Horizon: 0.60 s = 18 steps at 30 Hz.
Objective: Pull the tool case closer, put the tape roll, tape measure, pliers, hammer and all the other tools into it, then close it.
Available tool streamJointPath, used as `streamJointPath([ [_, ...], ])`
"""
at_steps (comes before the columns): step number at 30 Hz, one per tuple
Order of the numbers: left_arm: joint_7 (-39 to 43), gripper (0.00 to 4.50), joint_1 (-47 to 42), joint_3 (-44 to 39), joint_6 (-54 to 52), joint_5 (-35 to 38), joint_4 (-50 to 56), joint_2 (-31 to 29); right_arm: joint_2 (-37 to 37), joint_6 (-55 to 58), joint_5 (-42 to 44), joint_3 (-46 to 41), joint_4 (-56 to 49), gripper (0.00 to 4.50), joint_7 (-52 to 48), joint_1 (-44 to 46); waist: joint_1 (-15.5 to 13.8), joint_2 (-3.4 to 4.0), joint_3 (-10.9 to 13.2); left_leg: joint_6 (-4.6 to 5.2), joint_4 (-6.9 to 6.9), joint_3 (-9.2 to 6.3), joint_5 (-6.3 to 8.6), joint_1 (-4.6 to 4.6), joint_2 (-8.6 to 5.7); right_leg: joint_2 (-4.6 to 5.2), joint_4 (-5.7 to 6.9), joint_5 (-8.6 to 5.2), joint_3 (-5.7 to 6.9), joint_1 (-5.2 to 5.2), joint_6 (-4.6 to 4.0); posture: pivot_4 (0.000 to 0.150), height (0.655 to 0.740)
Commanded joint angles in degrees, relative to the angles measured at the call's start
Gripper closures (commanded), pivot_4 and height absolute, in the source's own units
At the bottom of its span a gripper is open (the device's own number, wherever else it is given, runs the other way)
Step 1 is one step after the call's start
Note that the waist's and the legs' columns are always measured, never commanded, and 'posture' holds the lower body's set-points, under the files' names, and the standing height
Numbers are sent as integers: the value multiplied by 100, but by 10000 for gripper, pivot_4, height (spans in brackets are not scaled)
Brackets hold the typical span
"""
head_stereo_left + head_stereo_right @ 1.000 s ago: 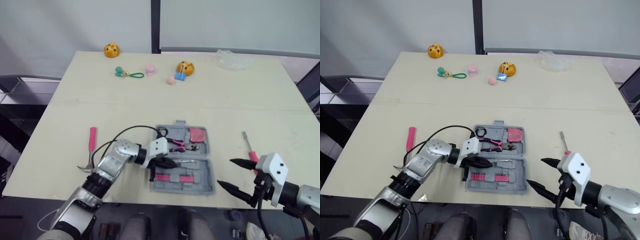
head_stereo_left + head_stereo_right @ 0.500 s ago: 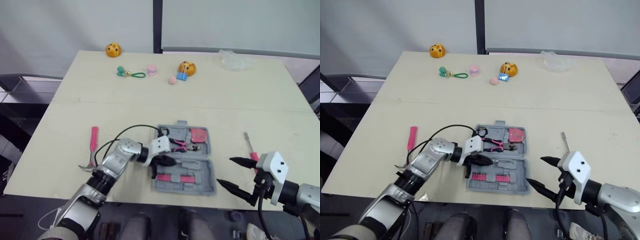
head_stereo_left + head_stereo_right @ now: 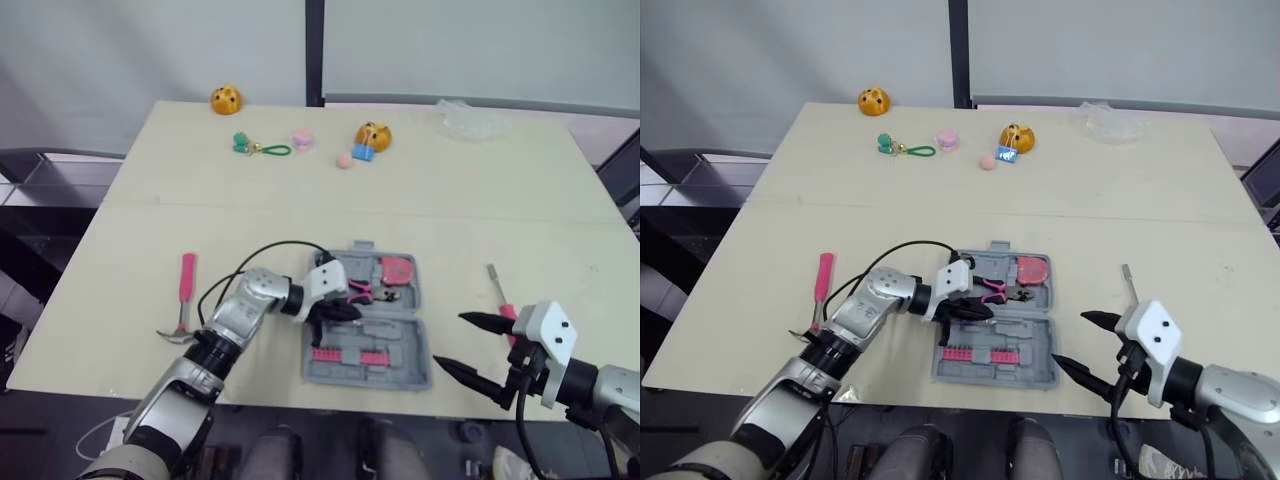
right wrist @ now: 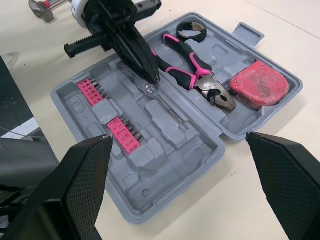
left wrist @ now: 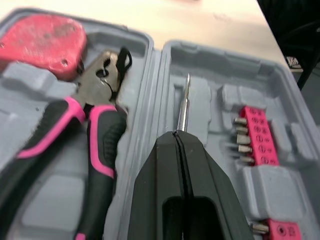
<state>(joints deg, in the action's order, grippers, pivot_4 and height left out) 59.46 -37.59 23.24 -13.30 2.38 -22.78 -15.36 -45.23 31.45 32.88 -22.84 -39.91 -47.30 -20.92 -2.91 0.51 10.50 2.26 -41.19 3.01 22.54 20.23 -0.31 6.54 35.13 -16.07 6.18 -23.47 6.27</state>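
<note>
The left gripper (image 3: 352,311) has moved a little way across the case, to the hinge line beside the pliers (image 3: 363,290). The case, the tools and the right gripper (image 3: 450,340) lie as before.

The left fingers (image 5: 165,170) are pressed together, tip at the clear handle of a screwdriver (image 4: 161,102) whose thin steel shaft lies in a slot; whether they pinch it I cannot tell. The right gripper hangs spread wide off the case's right side.

The case is open flat at the near table edge: grey moulded plastic with shaped recesses. It holds the pliers with pink-and-black grips, a scuffed red tape measure (image 3: 397,270), a black tape roll (image 4: 191,30) and two pink bit strips (image 4: 107,112). The pink-handled hammer (image 3: 184,296) lies on the table left of the case, a second pink-handled screwdriver (image 3: 497,291) right of it.
</note>
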Motion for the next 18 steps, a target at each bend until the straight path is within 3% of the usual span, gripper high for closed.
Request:
streamJointPath([
  [1, -22, 44669, -9, 58, 188, -127, -15, 56, -43, -9, 44, -70, -20, 0, -22, 19, 1, 0, 0, 0, 0, 0, 0, 0, 0, 0, 0, 0, 0, 0, 0, 1500, 7400],
  [18, 62, 44669, -23, 402, 682, -757, -321, -17, -53, -29, 8, -65, -10, 0, -42, 0, 0, -2, -3, 0, 0, 0, 0, -2, 0, 0, 0, 0, 0, 2, 0, 1500, 7400],
])
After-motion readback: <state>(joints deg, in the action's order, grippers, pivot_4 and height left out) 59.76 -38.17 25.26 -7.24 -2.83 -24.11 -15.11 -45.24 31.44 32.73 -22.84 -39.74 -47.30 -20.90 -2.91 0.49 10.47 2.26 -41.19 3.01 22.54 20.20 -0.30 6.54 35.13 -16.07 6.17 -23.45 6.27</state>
